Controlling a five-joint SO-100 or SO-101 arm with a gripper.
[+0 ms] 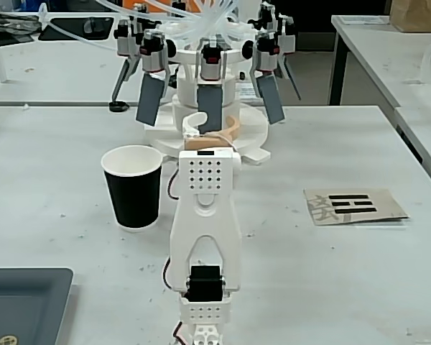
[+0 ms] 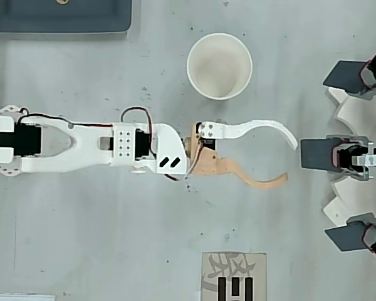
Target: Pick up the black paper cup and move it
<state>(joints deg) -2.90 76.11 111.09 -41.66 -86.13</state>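
The black paper cup (image 1: 133,187) stands upright on the white table, left of the arm in the fixed view. From overhead only the cup's white inside and rim (image 2: 219,65) show, above the arm. My gripper (image 2: 290,160) is open, one finger white (image 2: 263,127) and the other tan (image 2: 263,182), with nothing between them. It points away from the arm's base toward the white rig, and the cup sits off to its side, apart from the fingers. In the fixed view the gripper (image 1: 215,128) is mostly hidden behind the arm's own body.
A white rig with dark flat paddles (image 1: 210,79) stands just beyond the fingertips, seen at the right edge overhead (image 2: 357,153). A printed card (image 1: 353,205) lies on the table right of the arm. A dark tray (image 1: 21,302) sits at the near left corner.
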